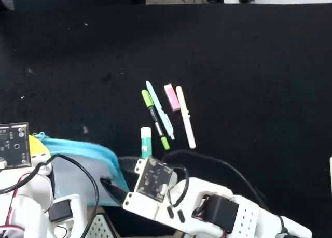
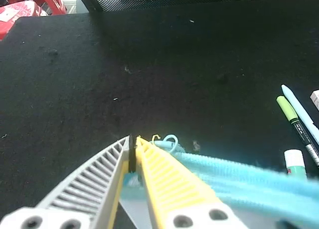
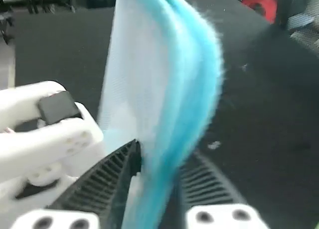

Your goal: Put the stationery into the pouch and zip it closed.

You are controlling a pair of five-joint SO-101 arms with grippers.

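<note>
Pouch is at the near edge of the bench, held between both arms. Left hand is clenched on one end of the pouch, right by a blue cord loop. Right hand straddles the fluffy blue rim at the pouch's other end and looks to be grasping it.

Glue stick lies just beside the pouch. Green pen, light blue pen, pink eraser and white pen lie farther out from the pouch, bunched together. Can't tell the zip state.

My read of the step is opening the mouth. Pull the lips apart rather than the ends, and hold the pouch low so it doesn't twist. One hand must let go to fetch. I'd free the right, since it's nearer the glue stick.

Bench is black cloth with a few lint specks. Beyond the pouch, past the bench's far edge, there's something red and dark mesh.
</note>
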